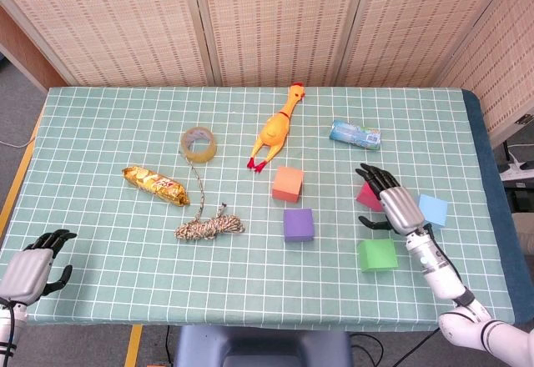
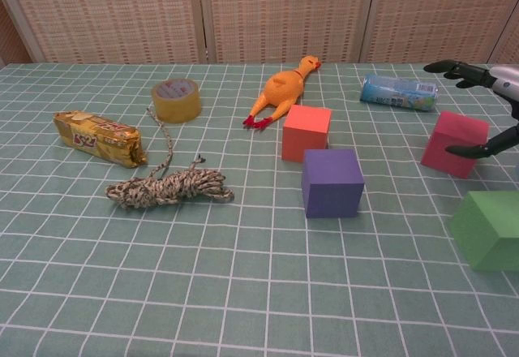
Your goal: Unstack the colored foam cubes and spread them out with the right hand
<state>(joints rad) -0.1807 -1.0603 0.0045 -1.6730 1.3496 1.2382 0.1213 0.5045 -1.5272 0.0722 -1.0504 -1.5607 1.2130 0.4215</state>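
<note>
Five foam cubes lie apart on the checked cloth: orange [image 1: 287, 183] [image 2: 306, 131], purple [image 1: 298, 224] [image 2: 332, 182], green [image 1: 377, 254] [image 2: 491, 229], pink [image 1: 366, 196] [image 2: 454, 144] and light blue [image 1: 432, 210]. My right hand [image 1: 390, 205] [image 2: 503, 77] hovers over the pink cube with its fingers spread and holds nothing. In the chest view its thumb [image 2: 478, 148] lies across the cube's front face. The pink cube rests on the table, partly hidden by the hand in the head view. At the front left corner, my left hand [image 1: 32, 265] holds nothing.
A rubber chicken [image 1: 275, 127], a tape roll [image 1: 198, 143], a gold snack packet [image 1: 153, 183], a rope bundle [image 1: 209, 226] and a blue packet [image 1: 354, 133] lie on the table. The table's right edge runs just past the light blue cube.
</note>
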